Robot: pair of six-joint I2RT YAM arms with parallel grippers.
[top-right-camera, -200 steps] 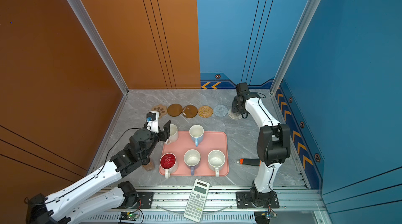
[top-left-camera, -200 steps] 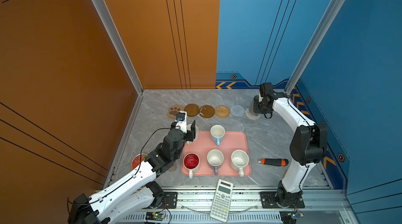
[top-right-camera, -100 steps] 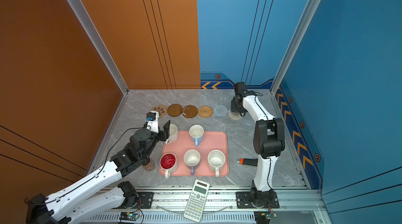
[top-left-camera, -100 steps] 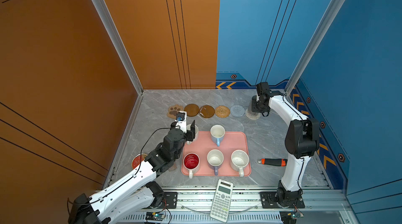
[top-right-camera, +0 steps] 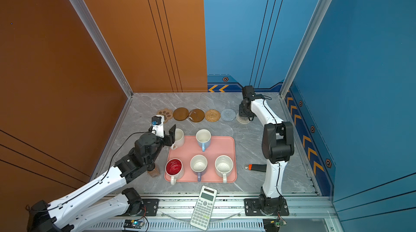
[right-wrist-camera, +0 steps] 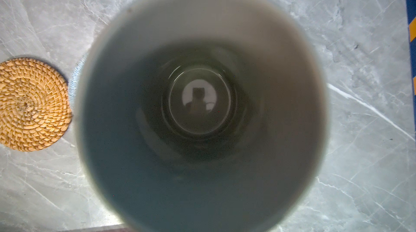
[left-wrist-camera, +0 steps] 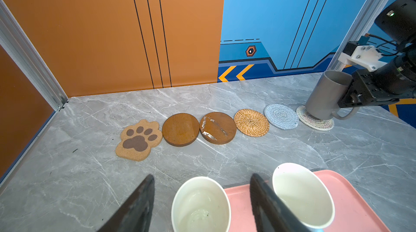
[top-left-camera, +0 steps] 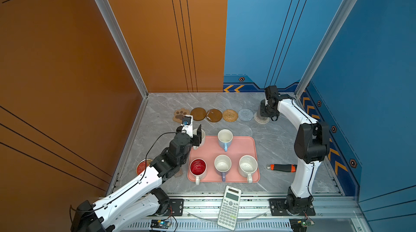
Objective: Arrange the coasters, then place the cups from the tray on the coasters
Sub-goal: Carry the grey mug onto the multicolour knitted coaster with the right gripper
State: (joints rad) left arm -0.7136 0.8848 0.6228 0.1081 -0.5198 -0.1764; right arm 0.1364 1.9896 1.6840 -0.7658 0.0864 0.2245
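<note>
Right claw [left-wrist-camera: 344, 103] clamps tilted grey mug [left-wrist-camera: 324, 93], whitish woven round coaster [left-wrist-camera: 315, 123] beneath.
Next, probably: level, release; left claw [left-wrist-camera: 201, 188] gapes high above white mug [left-wrist-camera: 200, 208].

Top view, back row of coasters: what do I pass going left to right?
Tan paw coaster → plain brown disc → scuffed brown disc → woven rattan round → grey-blue knitted round → whitish woven round.

Both top views high overhead, left wrist low toward coasters [left-wrist-camera: 218, 127], right wrist close, seemingly into cup [right-wrist-camera: 202, 111]
</note>
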